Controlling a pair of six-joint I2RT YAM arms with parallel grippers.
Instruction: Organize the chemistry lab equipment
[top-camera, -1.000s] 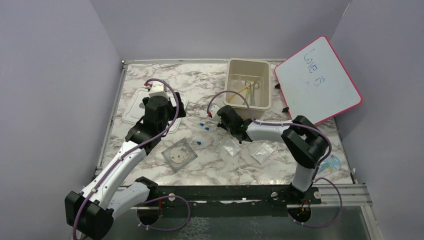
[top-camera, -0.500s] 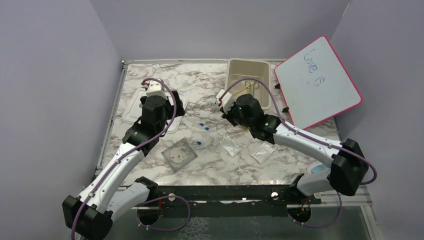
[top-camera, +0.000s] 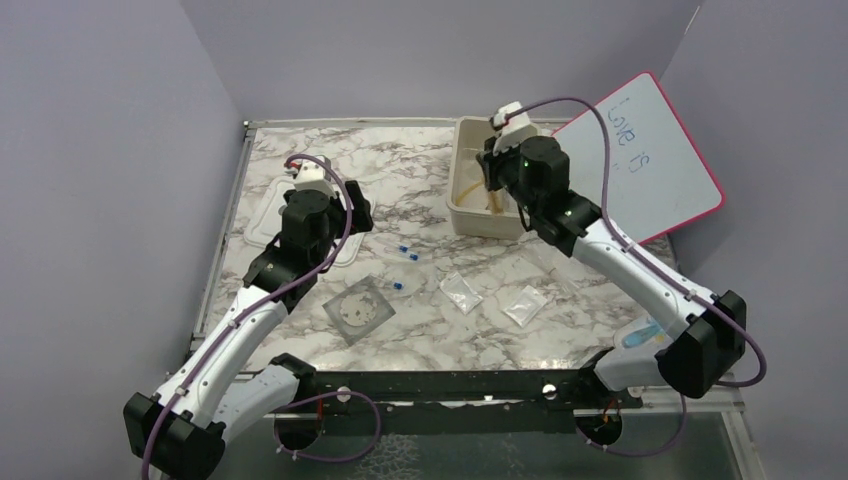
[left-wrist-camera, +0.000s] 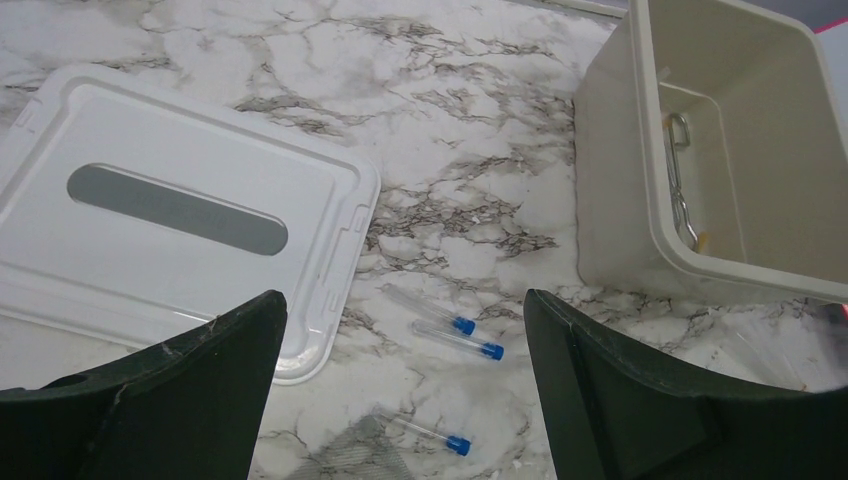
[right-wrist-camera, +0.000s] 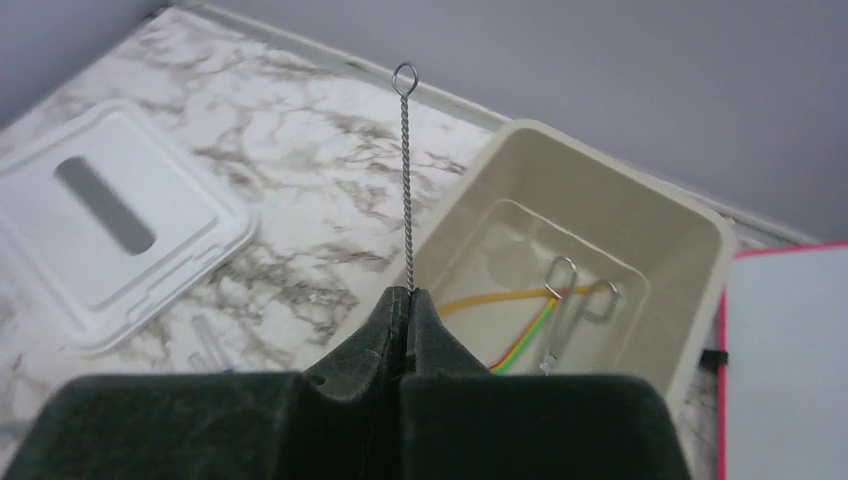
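My right gripper (right-wrist-camera: 408, 295) is shut on a thin twisted-wire stem (right-wrist-camera: 406, 180) whose looped end sticks out past the fingertips. In the top view this gripper (top-camera: 492, 180) hangs over the beige tub (top-camera: 467, 215). Inside the tub lie an amber rubber tube (right-wrist-camera: 490, 298), coloured thin sticks (right-wrist-camera: 525, 335) and metal clips (right-wrist-camera: 560, 300). My left gripper (left-wrist-camera: 402, 300) is open above the marble table. Below it lie three blue-capped clear tubes (left-wrist-camera: 440, 312) (left-wrist-camera: 462, 341) (left-wrist-camera: 430, 433). A bagged round dish (top-camera: 357, 309) and two clear packets (top-camera: 461, 292) (top-camera: 524, 303) rest on the table.
The white lid (left-wrist-camera: 150, 200) lies flat left of the tubes, under my left arm. A pink-framed whiteboard (top-camera: 640, 160) leans at the back right beside the tub. A small blue item (top-camera: 645, 333) sits near the right front edge. Grey walls close in three sides.
My right arm rose from the tub's front edge to over the tub, staying shut on the wire stem. The left arm has barely moved and stays open.
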